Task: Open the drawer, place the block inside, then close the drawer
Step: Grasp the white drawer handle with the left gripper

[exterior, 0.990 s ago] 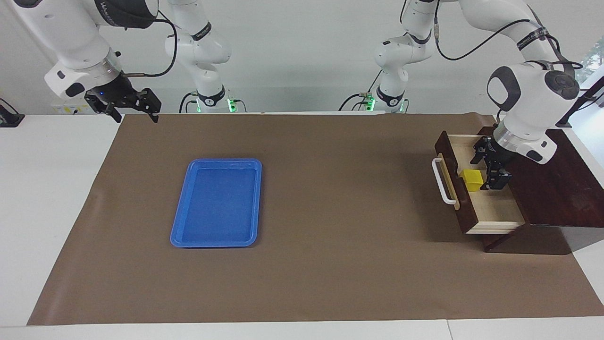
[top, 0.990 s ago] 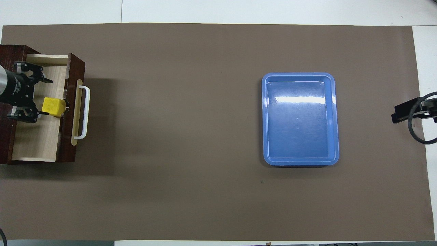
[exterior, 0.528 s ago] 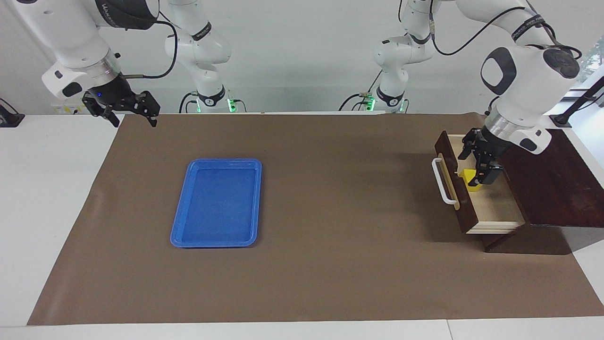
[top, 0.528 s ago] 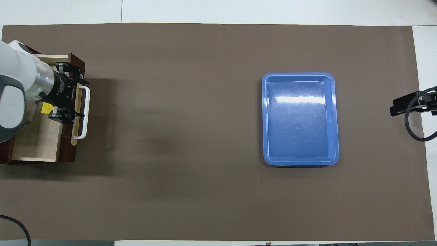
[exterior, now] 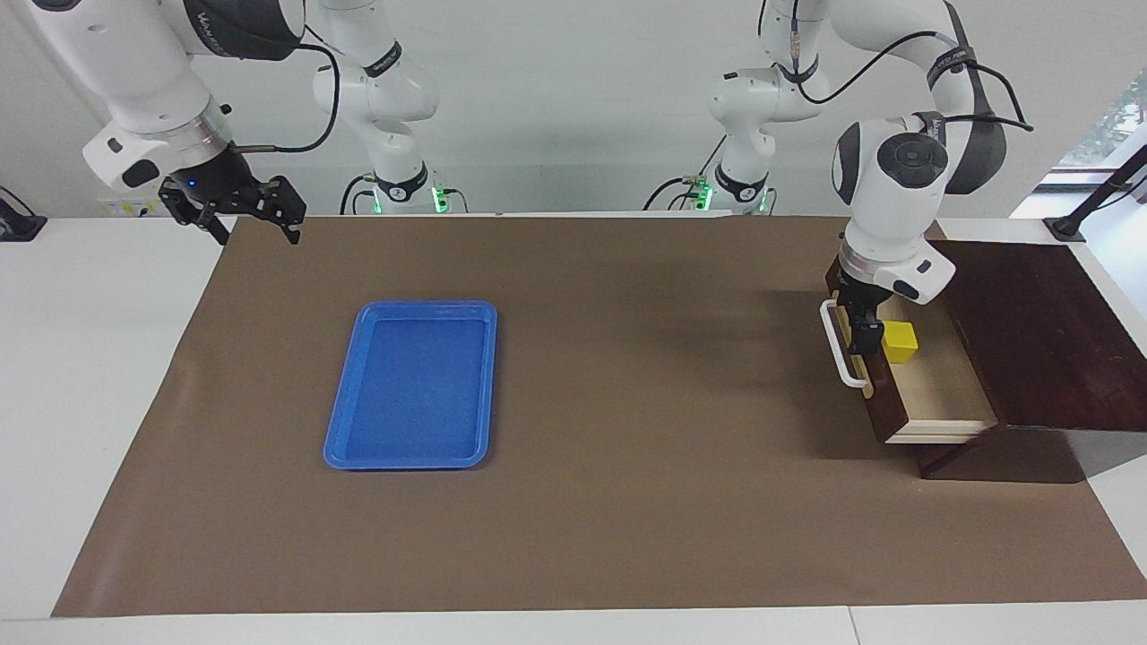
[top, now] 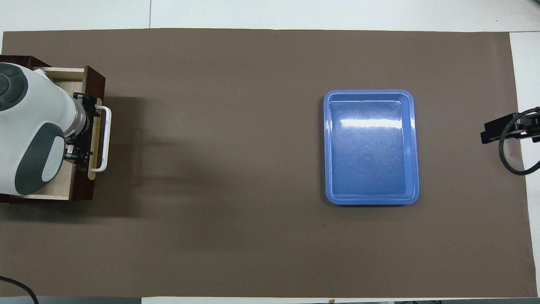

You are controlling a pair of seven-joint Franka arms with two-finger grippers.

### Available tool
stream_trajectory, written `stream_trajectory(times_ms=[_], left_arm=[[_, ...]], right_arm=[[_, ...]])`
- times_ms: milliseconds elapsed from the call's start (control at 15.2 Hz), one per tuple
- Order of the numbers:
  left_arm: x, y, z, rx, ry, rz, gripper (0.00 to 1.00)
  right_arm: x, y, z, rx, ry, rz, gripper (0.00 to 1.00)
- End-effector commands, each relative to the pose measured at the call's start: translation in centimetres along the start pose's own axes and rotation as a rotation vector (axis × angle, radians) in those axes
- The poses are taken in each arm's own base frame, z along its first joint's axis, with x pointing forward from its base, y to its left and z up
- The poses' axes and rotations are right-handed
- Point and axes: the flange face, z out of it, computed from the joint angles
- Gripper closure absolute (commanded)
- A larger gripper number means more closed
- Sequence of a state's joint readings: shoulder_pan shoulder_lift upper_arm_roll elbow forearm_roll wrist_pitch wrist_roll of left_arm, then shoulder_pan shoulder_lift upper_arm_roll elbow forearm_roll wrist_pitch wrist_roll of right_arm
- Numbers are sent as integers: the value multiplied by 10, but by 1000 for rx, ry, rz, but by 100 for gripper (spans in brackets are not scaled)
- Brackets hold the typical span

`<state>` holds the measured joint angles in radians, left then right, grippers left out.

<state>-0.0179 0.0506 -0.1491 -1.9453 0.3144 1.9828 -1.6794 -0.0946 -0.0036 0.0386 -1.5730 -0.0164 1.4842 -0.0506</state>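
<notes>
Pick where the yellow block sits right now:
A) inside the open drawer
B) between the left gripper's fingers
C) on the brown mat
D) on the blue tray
A: the yellow block rests on the pale floor of the open drawer, apart from the left gripper.

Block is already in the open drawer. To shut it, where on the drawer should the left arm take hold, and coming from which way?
Likely the white bar handle on the drawer front. It stands off the tan strip, leaving a gap for a finger. Come down from above, jaws straddling the bar mid-length, then push toward the box. The left gripper is already over the front panel; the block sits inside. The right gripper waits.
</notes>
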Motion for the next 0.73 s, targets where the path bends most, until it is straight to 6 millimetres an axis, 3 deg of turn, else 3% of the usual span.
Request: stream_trajectory(times_ms=[0, 198, 462, 660], left_arm=[[-5, -17, 16, -9, 124, 48, 0], [6, -15, 17, -45, 134, 43, 0], [55, -15, 33, -75, 124, -23, 0], [75, -18, 39, -79, 126, -4, 0]], right_arm=[[-2, 0, 0, -19, 9, -22, 0], [-2, 0, -1, -19, 12, -22, 0], [-2, 0, -1, -19, 10, -22, 0], [-2, 1, 0, -18, 9, -22, 0]])
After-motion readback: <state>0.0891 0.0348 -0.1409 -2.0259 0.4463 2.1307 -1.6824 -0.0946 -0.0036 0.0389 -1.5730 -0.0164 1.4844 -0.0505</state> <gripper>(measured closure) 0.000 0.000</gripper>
